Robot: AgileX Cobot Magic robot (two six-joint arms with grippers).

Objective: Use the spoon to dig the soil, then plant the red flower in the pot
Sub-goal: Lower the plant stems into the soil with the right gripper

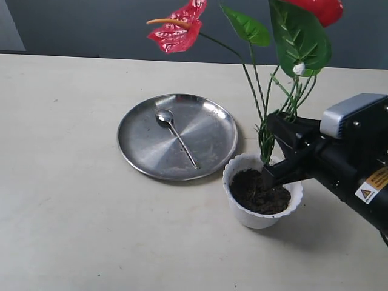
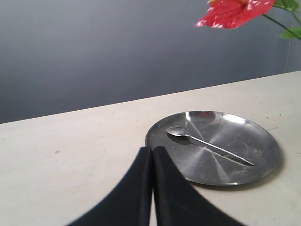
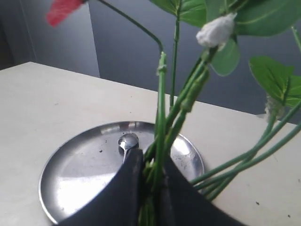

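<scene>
right gripper [image 1: 267,159] is clamped on the flower [image 1: 262,130] stems over the pot [image 1: 262,209], left gripper [image 2: 152,155] pinched empty; shallow soil [image 1: 257,191] probably lets it flop once released.

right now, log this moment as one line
stage: planting | right gripper: shut on red flower stems above soil in white pot | left gripper: shut, idle | spoon: on steel plate

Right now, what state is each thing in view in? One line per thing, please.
red flower: upright, stems clamped by the right gripper, lower ends above the soil.
pot: upright, filled with soil.
soil: dark, loose, inside the pot.
spoon: lying flat on the plate, untouched.
plate: flat on the table.
right gripper: shut on the stems.
left gripper: shut, empty.
</scene>
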